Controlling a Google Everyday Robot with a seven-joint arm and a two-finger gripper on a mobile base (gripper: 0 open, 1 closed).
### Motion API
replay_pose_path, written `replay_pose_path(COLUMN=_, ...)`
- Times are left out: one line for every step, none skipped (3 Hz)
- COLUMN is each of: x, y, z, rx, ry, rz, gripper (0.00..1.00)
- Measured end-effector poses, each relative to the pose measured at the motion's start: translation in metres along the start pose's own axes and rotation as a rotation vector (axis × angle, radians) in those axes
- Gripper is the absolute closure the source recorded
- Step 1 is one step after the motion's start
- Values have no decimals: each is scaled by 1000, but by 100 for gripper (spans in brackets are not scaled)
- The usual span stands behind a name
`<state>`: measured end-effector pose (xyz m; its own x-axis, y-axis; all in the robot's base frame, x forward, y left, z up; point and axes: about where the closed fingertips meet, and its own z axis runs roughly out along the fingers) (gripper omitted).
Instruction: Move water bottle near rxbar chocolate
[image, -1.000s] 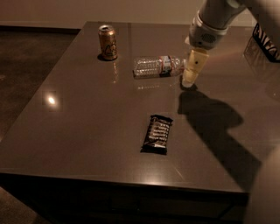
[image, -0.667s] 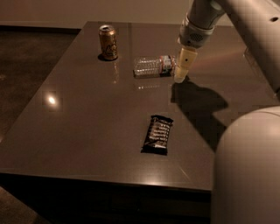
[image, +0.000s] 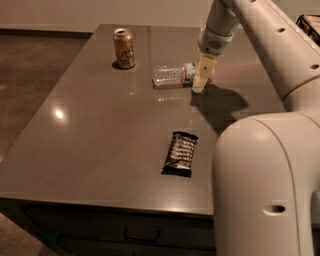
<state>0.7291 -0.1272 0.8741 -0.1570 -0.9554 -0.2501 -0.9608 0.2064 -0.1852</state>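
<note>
The water bottle (image: 174, 76) lies on its side on the grey table (image: 100, 130) toward the back, clear and ribbed, with its reddish label end pointing right. My gripper (image: 201, 82) hangs at that right end and covers the cap; its pale fingers point down to the table. The rxbar chocolate (image: 180, 153), a black wrapper with white lettering, lies flat nearer the front, well apart from the bottle.
A gold drink can (image: 124, 48) stands upright at the back left of the table. My arm's large white body (image: 265, 185) fills the right front of the view. A dark object (image: 309, 24) sits at the far right edge.
My gripper has moved left and closer to the bottle's cap end. The arm now fills much more of the right side. Bottle, can and bar have not moved.
</note>
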Motion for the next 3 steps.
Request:
replay_pose_path(x=0, y=-3, z=10, rx=-16, ry=7, rz=2, gripper=17)
replay_pose_path(x=-2, y=-4, z=11, rx=-24, ry=-4, rz=0, gripper=40)
replay_pose_path(x=-7, y=-4, z=5, rx=-23, ry=-23, rz=-13, gripper=62)
